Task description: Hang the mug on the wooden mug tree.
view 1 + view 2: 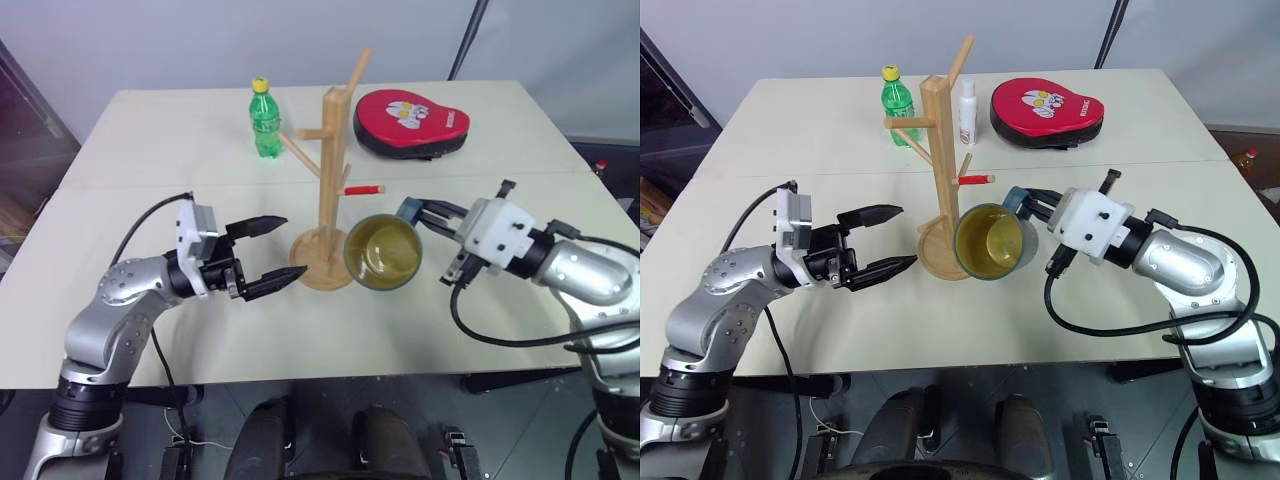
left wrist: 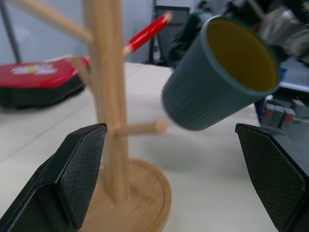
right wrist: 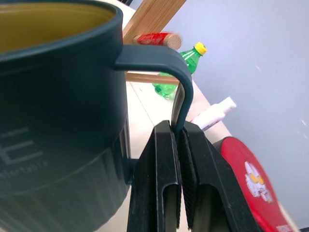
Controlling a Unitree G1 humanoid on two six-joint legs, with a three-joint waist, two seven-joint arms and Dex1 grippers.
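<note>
A pale tabletop [image 1: 150,130] holds a wooden mug tree [image 1: 331,190] near its middle: a tall light-wood post on a round disc base, with angled pegs, one of them red-tipped. The mug [image 1: 384,252], dark blue-grey with a yellow inside, hangs in the air just beside the tree's base, on the robot's right side of the post and below the red-tipped peg. It is tipped over so its open mouth faces the camera. The right end effector [image 3: 179,140] has its two black fingers pressed together on the mug's loop handle, carrying the mug clear of the tabletop. The left end effector [image 1: 271,251] hovers on the other side of the tree, near the base, pointing toward the post. Its fingers are spread wide apart and grip nothing. Farther back on the tabletop stand a green bottle [image 1: 264,119] with a yellow cap and a small white bottle [image 1: 967,98], with a flat red pad [image 1: 410,123] lying to the right of them.
</note>
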